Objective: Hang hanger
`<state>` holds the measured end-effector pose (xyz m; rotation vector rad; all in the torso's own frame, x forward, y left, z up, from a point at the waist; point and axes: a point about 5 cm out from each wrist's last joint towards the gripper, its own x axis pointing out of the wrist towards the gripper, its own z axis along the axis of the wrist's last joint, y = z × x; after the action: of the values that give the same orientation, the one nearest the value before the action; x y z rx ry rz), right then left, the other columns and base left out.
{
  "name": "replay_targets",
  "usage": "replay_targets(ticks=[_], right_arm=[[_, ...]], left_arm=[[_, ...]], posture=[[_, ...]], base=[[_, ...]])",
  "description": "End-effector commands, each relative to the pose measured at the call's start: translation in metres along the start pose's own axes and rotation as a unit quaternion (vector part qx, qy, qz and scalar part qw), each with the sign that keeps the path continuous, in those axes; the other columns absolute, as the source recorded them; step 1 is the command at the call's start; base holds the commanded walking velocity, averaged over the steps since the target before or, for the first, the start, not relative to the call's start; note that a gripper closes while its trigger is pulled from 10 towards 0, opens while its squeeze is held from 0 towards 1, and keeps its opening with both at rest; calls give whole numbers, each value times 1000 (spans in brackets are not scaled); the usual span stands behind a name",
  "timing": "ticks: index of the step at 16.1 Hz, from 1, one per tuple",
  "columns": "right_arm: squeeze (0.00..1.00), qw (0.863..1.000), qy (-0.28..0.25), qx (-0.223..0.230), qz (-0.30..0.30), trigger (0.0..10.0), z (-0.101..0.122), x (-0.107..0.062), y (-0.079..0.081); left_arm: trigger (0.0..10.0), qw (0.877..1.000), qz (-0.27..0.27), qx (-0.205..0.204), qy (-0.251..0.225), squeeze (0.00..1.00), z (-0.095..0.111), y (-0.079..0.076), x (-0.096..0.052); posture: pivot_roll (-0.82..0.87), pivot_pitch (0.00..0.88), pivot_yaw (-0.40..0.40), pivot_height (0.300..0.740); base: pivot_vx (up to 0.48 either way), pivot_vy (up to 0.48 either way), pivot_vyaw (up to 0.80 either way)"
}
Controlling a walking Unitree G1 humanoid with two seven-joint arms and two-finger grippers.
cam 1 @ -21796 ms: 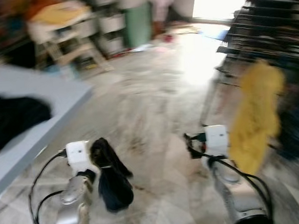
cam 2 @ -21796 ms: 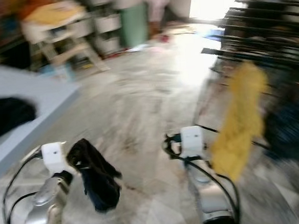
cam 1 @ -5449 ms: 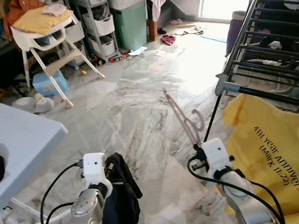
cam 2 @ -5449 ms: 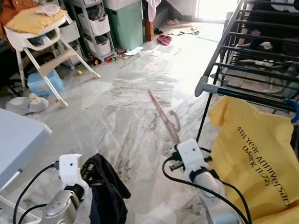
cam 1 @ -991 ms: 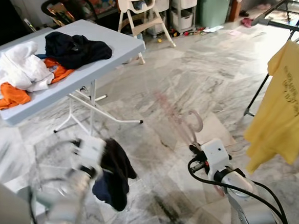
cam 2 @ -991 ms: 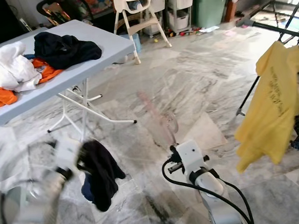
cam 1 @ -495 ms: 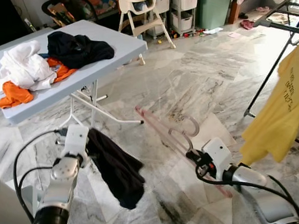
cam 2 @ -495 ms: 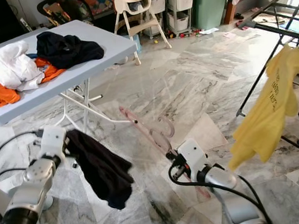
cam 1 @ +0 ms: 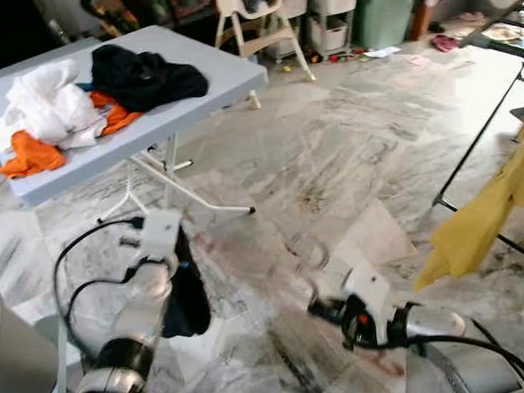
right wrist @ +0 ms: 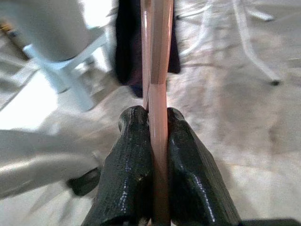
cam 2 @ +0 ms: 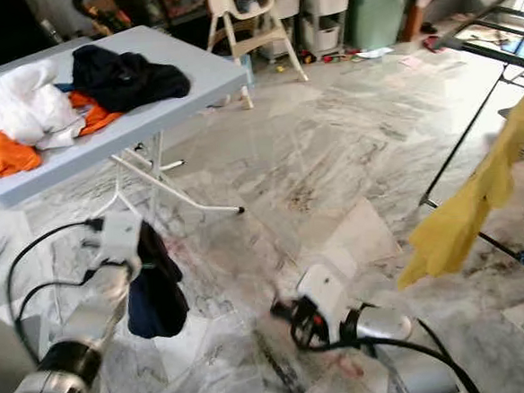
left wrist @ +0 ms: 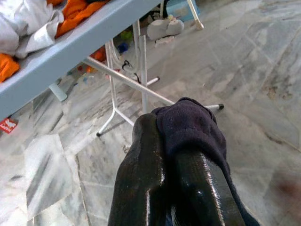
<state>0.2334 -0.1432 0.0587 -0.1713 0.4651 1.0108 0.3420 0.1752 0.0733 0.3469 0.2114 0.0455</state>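
Note:
My right gripper (right wrist: 155, 115) is shut on a pink plastic hanger (right wrist: 157, 70), whose flat bar runs straight out between the two black fingers (right wrist: 127, 160). In the eye views this gripper (cam 1: 322, 307) is low over the marble floor and the hanger is a faint pink blur. My left gripper (left wrist: 169, 141) is shut on a black garment (left wrist: 188, 127), which hangs limp below it (cam 1: 184, 296) near the table's legs. A yellow T-shirt (cam 1: 480, 226) hangs on the drying rack (cam 1: 483, 136) at the right edge.
A grey folding table (cam 1: 227, 77) at the back left carries white (cam 1: 44, 104), orange (cam 1: 30, 154) and black clothes (cam 1: 145, 74). Behind it are a white high chair (cam 1: 258, 8) and a green bin (cam 1: 384, 8). A pale rounded object (cam 1: 12, 358) fills the lower left corner.
My right arm has swung the hanger down and leftward, so it now blurs. The black garment has swung back to hang straight under my left gripper. The camera has shifted slightly.

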Motion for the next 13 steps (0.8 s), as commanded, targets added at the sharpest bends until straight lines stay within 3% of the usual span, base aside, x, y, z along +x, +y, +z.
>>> replay_targets(ticks=[1, 3, 5, 10, 11, 12, 13], right_arm=[[0, 1000, 4, -1, 27, 10000, 3, -1, 5], [0, 999, 21, -1, 40, 10000, -1, -5, 6], [0, 998, 39, 0, 51, 10000, -8, -11, 7], [0, 998, 59, -2, 25, 10000, -13, -9, 3], [0, 998, 57, 0, 22, 10000, -13, -9, 3], [0, 998, 58, 0, 18, 10000, -14, -9, 1], [0, 998, 60, -2, 14, 10000, -15, -9, -1]], left_arm=[[10000, 999, 19, 10, -29, 0, 19, 1, 7], [10000, 998, 39, 23, -33, 0, 26, 2, 11], [10000, 998, 48, 10, -46, 0, 36, 3, 15], [10000, 997, 42, 4, -64, 0, 45, -1, 16], [10000, 997, 37, 16, -71, 0, 47, -1, 15], [10000, 995, 19, 55, -86, 0, 48, -2, 14], [10000, 996, 22, 46, -79, 0, 45, -2, 14]], posture=[[-117, 38, 72, 740], [-122, 37, 73, 740], [-127, 35, 74, 740], [-131, 34, 80, 740], [-131, 34, 79, 740], [-129, 34, 78, 740], [-124, 33, 76, 740]], base=[[0, 0, 0], [0, 0, 0], [0, 0, 0], [0, 0, 0], [0, 0, 0], [0, 0, 0], [0, 0, 0]])
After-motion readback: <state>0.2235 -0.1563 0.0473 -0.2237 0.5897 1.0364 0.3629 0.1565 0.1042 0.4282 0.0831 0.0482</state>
